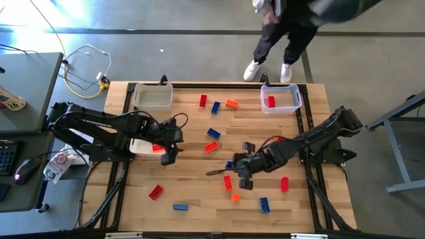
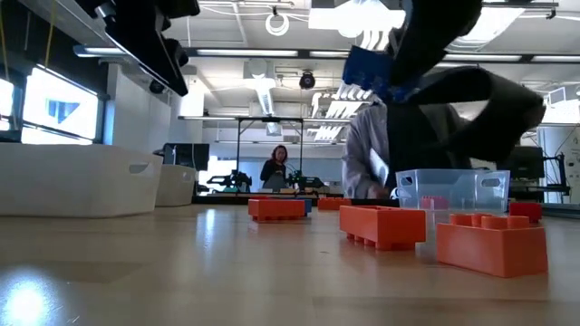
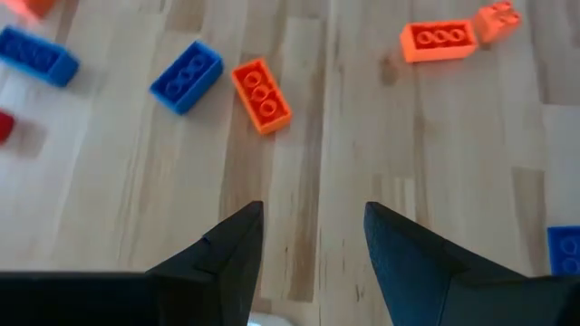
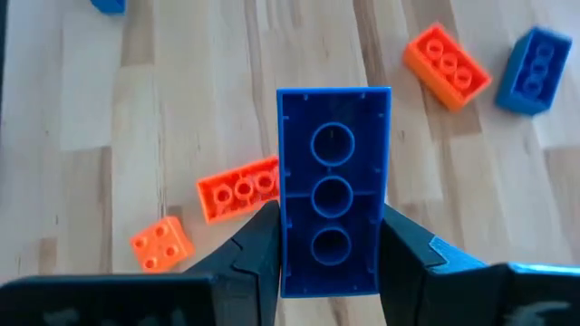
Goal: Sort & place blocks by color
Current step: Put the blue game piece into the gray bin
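With a blue block clamped between the fingers of the right hand, long axis running out ahead past the fingertips, hollow underside facing the wrist camera. Held above the worktop near its middle, over orange blocks; clear bin with one red block off at the far right corner, white bin at the far left, contents not discernible. Left hand empty, fingers apart, above bare wood left of centre.

bins: two at the surface far edge | blocks: scattered mid-surface and toward near edge
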You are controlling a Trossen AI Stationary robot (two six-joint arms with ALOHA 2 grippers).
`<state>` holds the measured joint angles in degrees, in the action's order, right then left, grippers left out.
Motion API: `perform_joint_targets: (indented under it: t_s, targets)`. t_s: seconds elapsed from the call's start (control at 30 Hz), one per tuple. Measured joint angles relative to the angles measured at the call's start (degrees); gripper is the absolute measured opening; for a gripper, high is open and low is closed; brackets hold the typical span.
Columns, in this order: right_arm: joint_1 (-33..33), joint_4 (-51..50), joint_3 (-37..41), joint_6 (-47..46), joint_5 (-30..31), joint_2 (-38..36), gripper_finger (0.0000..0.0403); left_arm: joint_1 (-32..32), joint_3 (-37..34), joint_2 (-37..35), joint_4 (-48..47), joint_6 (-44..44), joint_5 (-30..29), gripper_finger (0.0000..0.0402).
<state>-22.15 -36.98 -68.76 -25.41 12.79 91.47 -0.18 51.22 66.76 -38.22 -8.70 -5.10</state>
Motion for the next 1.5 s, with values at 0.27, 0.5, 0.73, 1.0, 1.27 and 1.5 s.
perform_joint_targets:
  t_s: [0.27,0.5,0.73,1.0,1.27,1.5]
  targets:
    - [4.4,3.4,-1.4,7.2,-6.5,0.0,0.0110,-2.1,0.0,0.0,4.2,11.2,0.0,0.0180]
    - [7.1,6.3,-2.6,12.6,-10.3,0.0,0.0110,-3.8,0.0,0.0,8.7,17.8,0.0,0.0180]
    - [9.1,9.3,-2.9,15.5,-15.5,0.0,0.0110,-5.2,0.0,0.0,12.1,19.0,0.0,0.0180]
    - [11.1,15.3,-2.9,18.6,-21.2,0.0,0.0110,-6.3,0.0,0.0,12.8,19.9,0.8,0.0180]
    - [12.8,23.0,-2.9,19.5,-26.0,0.0,0.0110,-6.3,0.0,0.0,15.2,20.5,1.4,0.0185]
    - [13.6,26.4,-2.9,19.5,-27.4,0.0,0.0110,-6.3,0.0,0.0,19.8,24.9,-0.7,0.0220]
